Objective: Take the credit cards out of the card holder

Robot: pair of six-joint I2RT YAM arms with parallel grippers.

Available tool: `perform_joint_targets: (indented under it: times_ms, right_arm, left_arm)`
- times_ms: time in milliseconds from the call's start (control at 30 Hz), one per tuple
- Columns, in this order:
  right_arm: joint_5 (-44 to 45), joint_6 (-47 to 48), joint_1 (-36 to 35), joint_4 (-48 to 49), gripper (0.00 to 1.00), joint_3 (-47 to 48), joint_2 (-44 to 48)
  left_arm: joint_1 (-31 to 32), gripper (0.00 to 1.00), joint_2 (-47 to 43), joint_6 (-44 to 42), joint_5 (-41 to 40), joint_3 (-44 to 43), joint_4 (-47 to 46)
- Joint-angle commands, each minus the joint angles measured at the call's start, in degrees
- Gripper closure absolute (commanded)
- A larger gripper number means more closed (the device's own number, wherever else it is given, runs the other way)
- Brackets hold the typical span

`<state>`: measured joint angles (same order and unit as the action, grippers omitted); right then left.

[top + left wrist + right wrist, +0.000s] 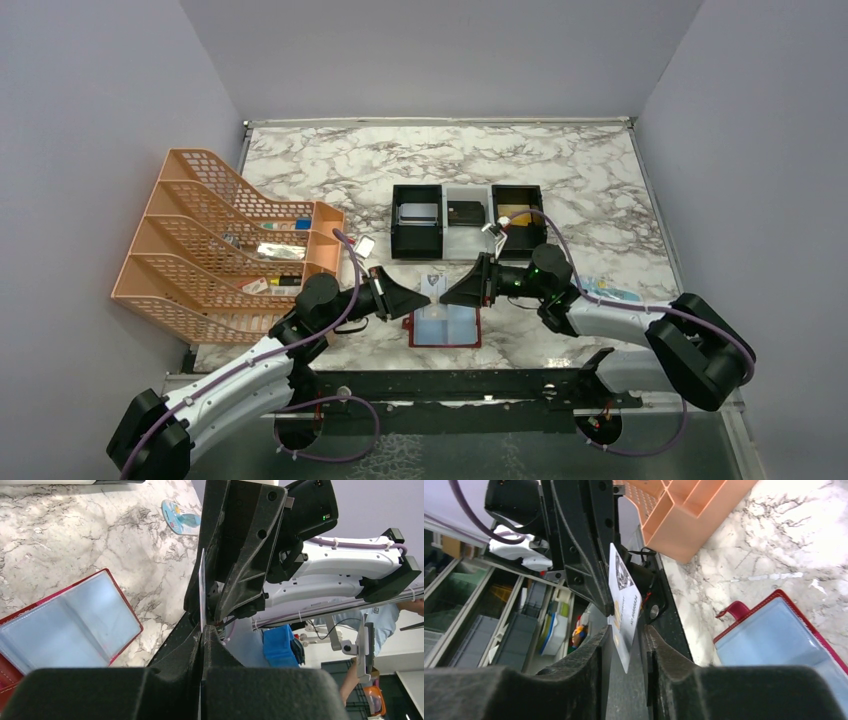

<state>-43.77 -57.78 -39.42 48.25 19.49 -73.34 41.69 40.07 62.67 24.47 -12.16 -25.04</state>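
Left tool (201, 630) clamped on silvery credit card (624, 605); right tool (628, 635) apart around it

Marbled tabletop (330, 165), enclosed on 3 sides.
Plain grey-lilac walls (440, 50) seen at far, left & right; black rail (450, 385) fitted along near edge.
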Motion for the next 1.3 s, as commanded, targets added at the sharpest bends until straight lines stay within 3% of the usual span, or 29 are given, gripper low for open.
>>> perform_joint_targets:
  times_ms: [0, 133, 267, 367, 500, 667, 800, 900, 1033, 1267]
  right_arm:
    - [-3.4, -3.0, -0.5, 7.3, 0.75, 1.5, -1.8]
    - [-4.5, -4.4, -0.6, 9.8, 0.83, 1.6, -3.3]
    - [-4.4, -4.7, -0.5, 10.4, 0.98, 1.4, -3.4]
    - [-3.1, -3.7, -0.5, 8.7, 0.99, 1.3, -2.6]
    - [1.9, 0.1, -0.6, 0.2, 0.99, 2.0, 0.7]
    - [8.3, 8.6, -0.6, -15.5, 0.99, 6.8, 4.5]
    - [16.6, 18.9, -0.5, -30.5, 0.99, 14.3, 5.7]
    - [24.5, 26.7, -0.6, -41.3, 0.99, 21.6, 4.2]
    - [35.7, 35.6, -2.1, -49.0, 0.99, 30.3, 0.0]
    - [60.7, 51.7, -8.1, -59.1, 0.99, 46.8, -15.6]
  left_arm:
    - [-0.3, 1.0, -0.2, 0.8, 1.6, 0.4, -2.8]
    - [-0.3, 1.0, 0.3, 1.0, 1.6, 0.4, -3.7]
    - [-0.3, 1.0, 0.3, 1.1, 1.7, 0.5, -4.0]
    - [-0.3, 0.98, -0.4, 0.1, 1.2, 1.0, -3.9]
    - [-0.4, 0.69, -2.2, -4.7, -3.1, -1.8, 5.6]
    - [-0.4, 0.24, -4.3, -15.4, -15.5, -11.4, 33.1]
    - [-0.4, 0.07, -4.9, -20.6, -28.1, -18.8, 49.8]
    - [-0.4, 0.01, -3.7, -20.1, -36.1, -23.4, 58.3]
    - [-0.4, 0.01, -0.6, -20.7, -41.0, -28.2, 64.0]
    - [-0.4, 0.01, 2.5, -25.3, -50.1, -33.2, 68.7]
